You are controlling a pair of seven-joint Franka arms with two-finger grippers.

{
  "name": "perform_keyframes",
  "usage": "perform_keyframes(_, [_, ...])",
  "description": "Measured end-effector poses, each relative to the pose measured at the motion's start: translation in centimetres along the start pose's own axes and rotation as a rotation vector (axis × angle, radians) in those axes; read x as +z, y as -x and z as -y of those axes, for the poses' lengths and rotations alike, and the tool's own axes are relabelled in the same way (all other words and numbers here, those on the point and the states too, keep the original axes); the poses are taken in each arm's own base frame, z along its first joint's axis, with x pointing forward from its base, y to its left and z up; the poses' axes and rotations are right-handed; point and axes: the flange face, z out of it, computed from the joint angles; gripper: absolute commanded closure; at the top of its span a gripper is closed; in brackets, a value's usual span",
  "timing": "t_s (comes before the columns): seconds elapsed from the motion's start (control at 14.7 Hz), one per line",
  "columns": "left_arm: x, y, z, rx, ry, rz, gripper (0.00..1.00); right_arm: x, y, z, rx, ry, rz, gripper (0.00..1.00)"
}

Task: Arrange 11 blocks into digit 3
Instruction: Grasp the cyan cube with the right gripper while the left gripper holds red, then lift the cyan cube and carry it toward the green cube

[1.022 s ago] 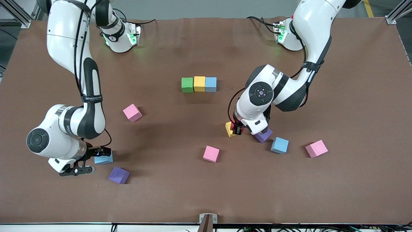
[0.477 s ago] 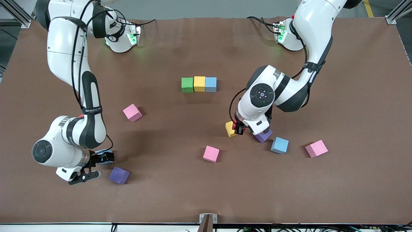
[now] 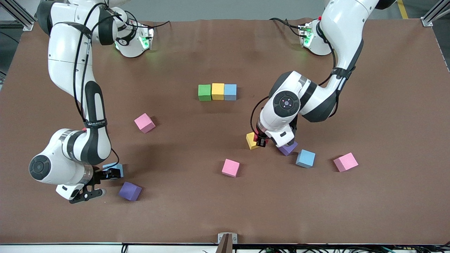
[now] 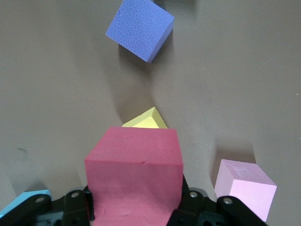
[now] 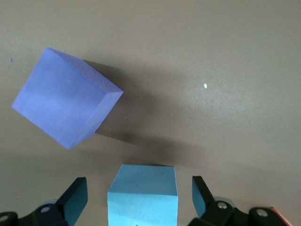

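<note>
Blocks: green-yellow-blue bar (image 3: pixel 217 91) at frame centre, rest scattered. Left gripper (image 3: pixel 262 140) pinches red cube (image 4: pixel 134 172) above yellow one (image 3: pixel 251 140), unmoved. Right gripper (image 3: pixel 96 182), fingers spread, has shifted, straddling light blue cube (image 5: pixel 143 195) at lower left

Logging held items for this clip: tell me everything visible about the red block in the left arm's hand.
The red block is a matte, foam-looking cube with a faintly creased face, more crimson-pink in the left wrist view. The left hand is shut on it, its fingers pressing two opposite sides. It is held above a yellow block, whose corner peeks out past it. In the front view the wrist hides nearly all of it. Whether it touches the yellow block cannot be told.
</note>
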Motion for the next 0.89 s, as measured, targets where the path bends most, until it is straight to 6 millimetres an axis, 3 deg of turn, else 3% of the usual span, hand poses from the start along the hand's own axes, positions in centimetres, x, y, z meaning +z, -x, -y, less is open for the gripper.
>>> perform_keyframes(0.41, [0.0,-0.1,0.0,-0.001,0.0,0.0,1.0,1.1,0.3,-0.1,-0.009,0.011,0.027,0.11])
perform_keyframes(0.75, [-0.2,-1.4,-0.5,-0.022,0.003,0.001,1.0,2.2,0.9,-0.2,-0.005,-0.001,0.065,0.35])
perform_keyframes(0.89, [-0.2,-1.4,-0.5,-0.021,0.002,0.001,1.0,2.5,1.0,-0.2,-0.005,-0.002,0.071,0.55])
